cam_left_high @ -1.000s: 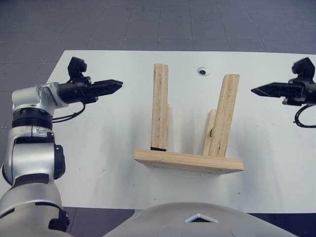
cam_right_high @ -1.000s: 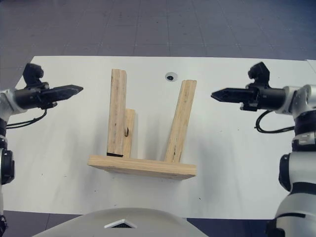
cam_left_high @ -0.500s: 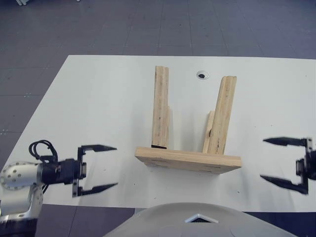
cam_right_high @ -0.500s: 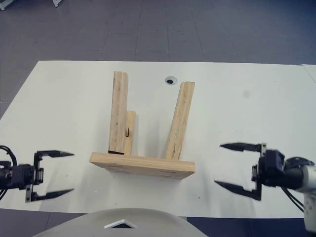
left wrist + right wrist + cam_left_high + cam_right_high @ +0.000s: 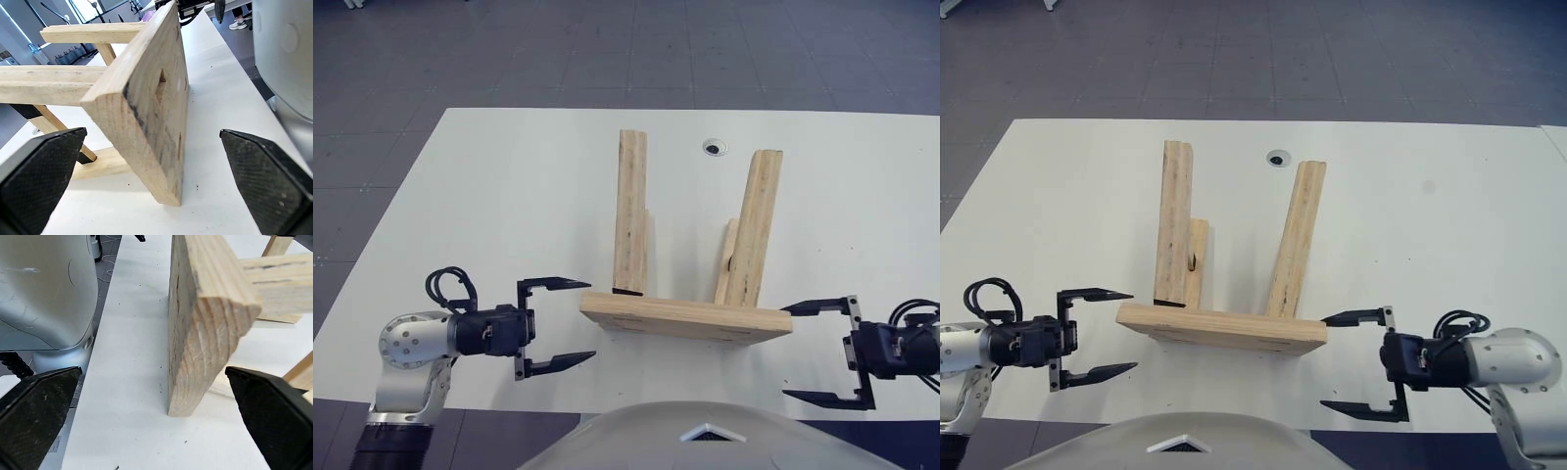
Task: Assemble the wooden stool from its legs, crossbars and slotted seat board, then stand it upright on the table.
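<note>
The wooden stool lies on its side on the white table (image 5: pixel 499 206). Its seat board (image 5: pixel 685 320) stands on edge toward the front, and two legs (image 5: pixel 630 211) (image 5: pixel 752 230) point away from me with a short crossbar (image 5: pixel 728 259) beside the right leg. My left gripper (image 5: pixel 591 319) is open at the board's left end, one finger (image 5: pixel 44 171) on each side of the board (image 5: pixel 151 112). At the right end my right gripper (image 5: pixel 784 352) is open too, its fingers (image 5: pixel 39 416) spread around the board's edge (image 5: pixel 205 328). Neither gripper touches the wood.
A small round hole (image 5: pixel 714 147) sits in the table behind the legs. Bare tabletop lies to the left and right of the stool. The table's front edge runs just below both grippers.
Both arms came down from beside the legs to the front of the table, opened, and moved inward to the two ends of the seat board. The stool has not moved.
</note>
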Motion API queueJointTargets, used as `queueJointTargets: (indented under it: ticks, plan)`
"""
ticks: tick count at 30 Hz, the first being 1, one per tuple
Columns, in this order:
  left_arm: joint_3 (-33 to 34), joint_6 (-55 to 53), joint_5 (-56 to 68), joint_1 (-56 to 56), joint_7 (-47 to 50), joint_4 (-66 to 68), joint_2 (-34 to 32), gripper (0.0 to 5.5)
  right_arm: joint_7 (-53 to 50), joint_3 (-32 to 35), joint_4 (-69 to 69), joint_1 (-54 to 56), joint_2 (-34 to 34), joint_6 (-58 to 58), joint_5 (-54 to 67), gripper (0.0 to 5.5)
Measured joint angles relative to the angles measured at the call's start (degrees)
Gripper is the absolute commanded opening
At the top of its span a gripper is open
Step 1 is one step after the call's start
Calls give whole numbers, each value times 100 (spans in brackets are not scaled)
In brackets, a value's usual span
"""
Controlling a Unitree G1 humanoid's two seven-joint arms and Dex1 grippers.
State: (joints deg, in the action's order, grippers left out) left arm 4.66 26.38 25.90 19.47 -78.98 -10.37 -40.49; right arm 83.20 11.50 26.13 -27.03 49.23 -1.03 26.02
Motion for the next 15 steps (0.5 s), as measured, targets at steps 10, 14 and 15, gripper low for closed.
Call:
queueJointTargets:
  ticks: [10,14,15]
  plan:
    - [-663,-1143,-57,-321,109,-204,-202,454,-642,-795,18,582,-59,250,-120,455]
    - [-859,-1842,-44,-507,312,-351,-233,386,-855,-835,-42,773,-81,362,-115,375]
    - [-859,-1931,-35,-539,346,-361,-232,370,-883,-837,-46,779,-81,363,-117,357]
